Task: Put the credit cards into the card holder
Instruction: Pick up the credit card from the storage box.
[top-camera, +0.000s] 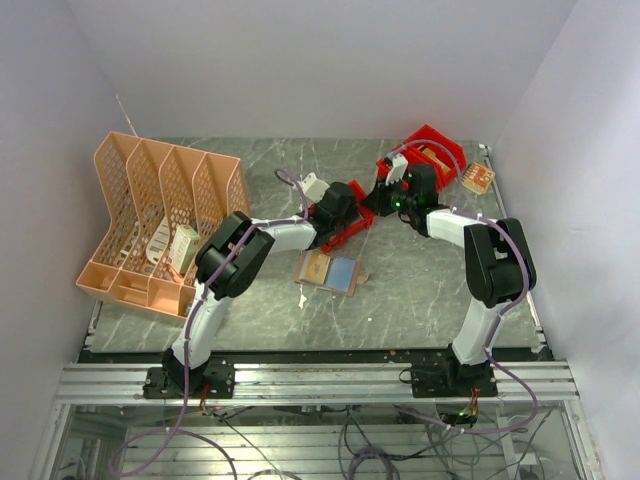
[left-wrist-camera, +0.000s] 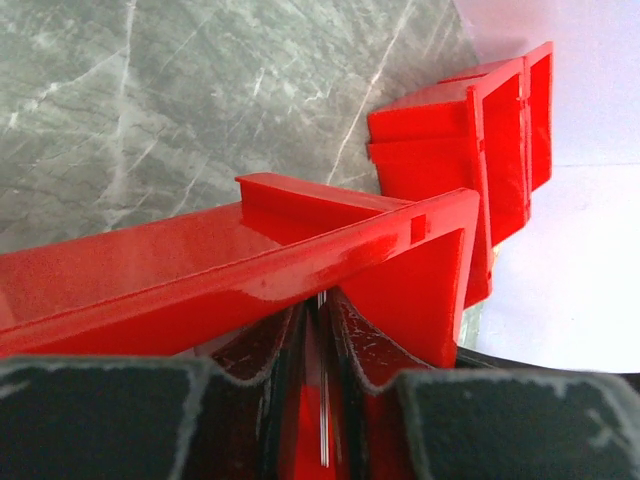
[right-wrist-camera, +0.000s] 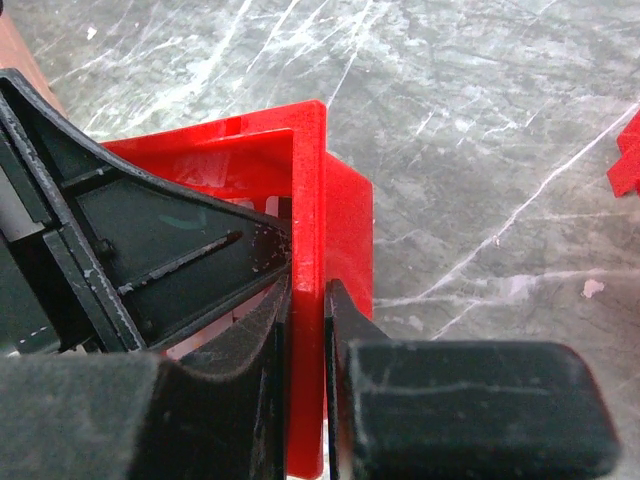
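Trouble could come from both hands working at one red bin (left-wrist-camera: 200, 270): the left hand (left-wrist-camera: 322, 400) reaches inside it, at a thin card, and the right hand (right-wrist-camera: 308, 330) clamps a corner edge, so an uneven pull may twist or tip it. The card holder (top-camera: 318, 268) lies open just in front of it, with the light blue card (top-camera: 342, 273) on it. A second red bin (top-camera: 432, 155) crowds the far right. Bare tabletop (top-camera: 420, 290) at front right leaves room.

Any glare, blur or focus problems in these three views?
Top external: evenly lit, sharp. Left wrist: white sheen on the red bin, left hand's fingers blurred at the bottom. Right wrist: right hand's fingers soft, marble table sharp.
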